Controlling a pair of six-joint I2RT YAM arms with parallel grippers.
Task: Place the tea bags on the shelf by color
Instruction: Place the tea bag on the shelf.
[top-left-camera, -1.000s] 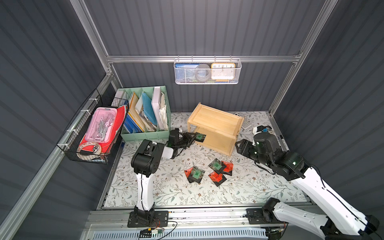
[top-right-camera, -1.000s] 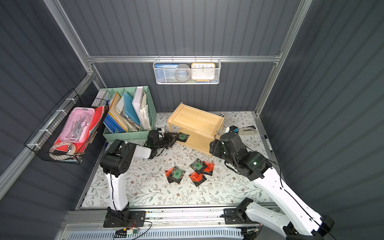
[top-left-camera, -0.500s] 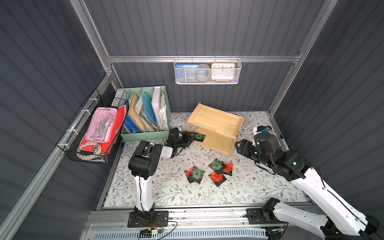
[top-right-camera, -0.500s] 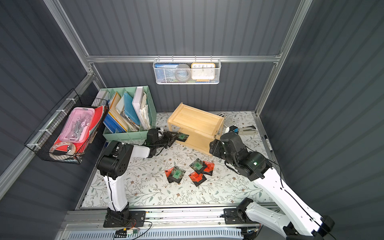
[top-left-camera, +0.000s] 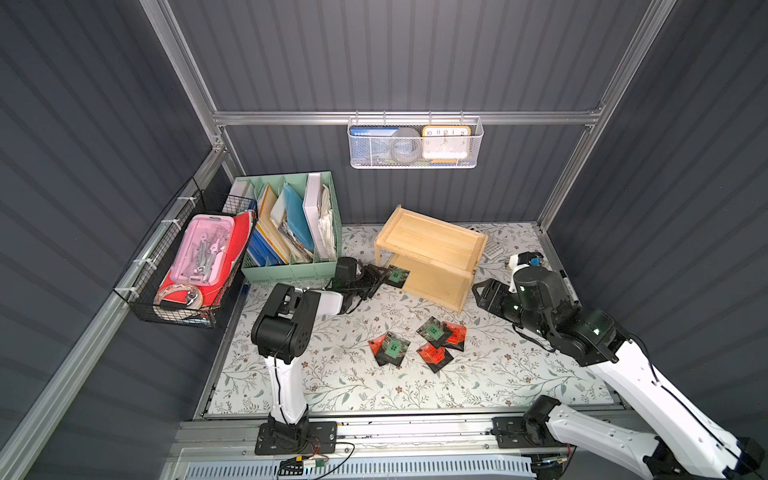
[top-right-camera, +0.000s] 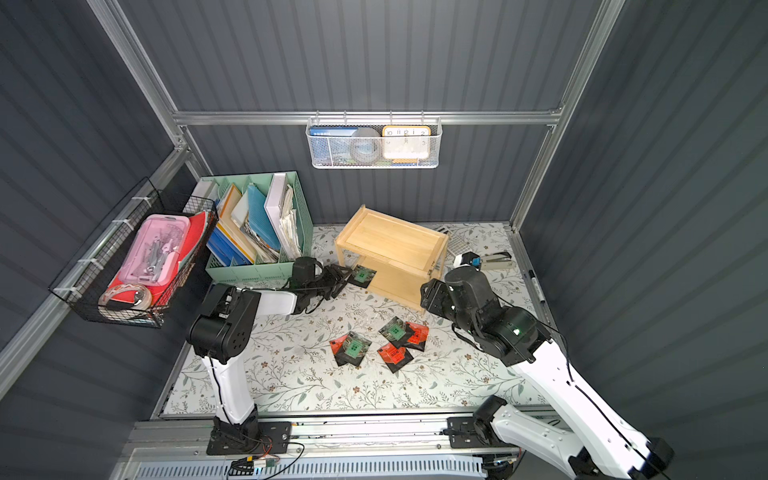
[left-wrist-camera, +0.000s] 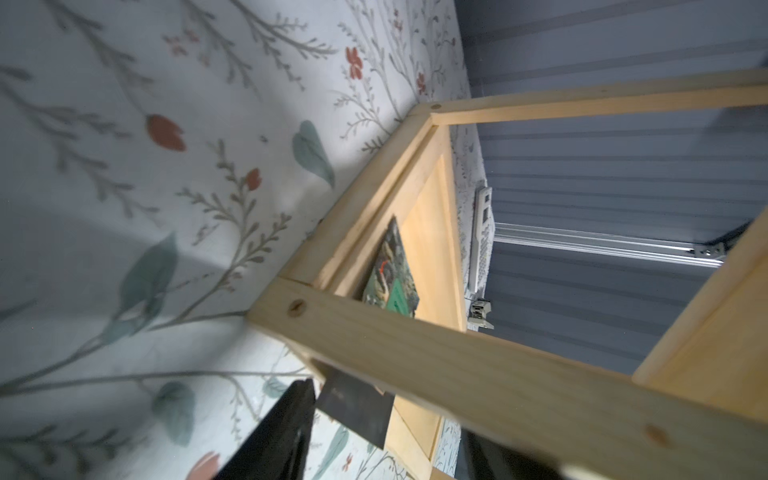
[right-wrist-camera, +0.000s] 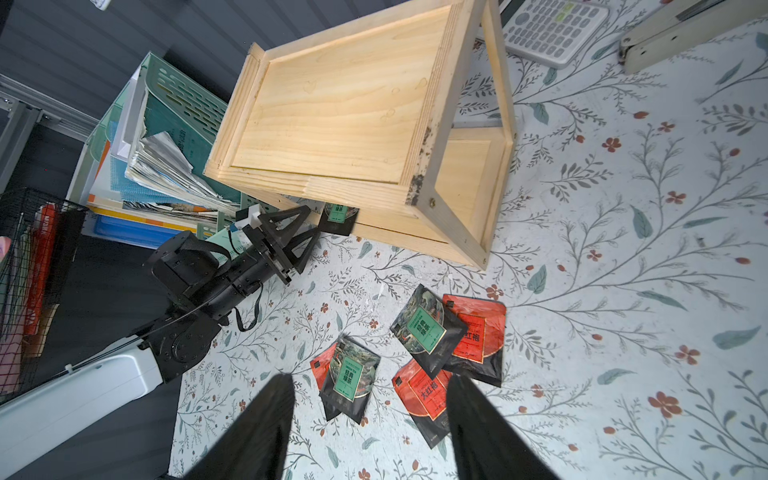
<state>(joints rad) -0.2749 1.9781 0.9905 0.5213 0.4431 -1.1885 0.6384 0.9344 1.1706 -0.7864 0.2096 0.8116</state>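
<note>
While shelf (top-left-camera: 430, 243) holds one green bag (top-left-camera: 398, 276) | loose: two green (top-left-camera: 393, 347), three red (top-left-camera: 434, 355)

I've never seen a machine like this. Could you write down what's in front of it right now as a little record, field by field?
Setting: floral table, two robot arms
Shelf: two-tier wooden shelf at the back
Bag at shelf: green-label tea bag on the lower tier's end, partly sticking out
Bags on table: five tea bags loosely piled in front of the shelf, two green-label, three red-label
Left end effector: open, tips beside the shelf bag
Right end effector: open, holding nothing, near the shelf's other end
</note>
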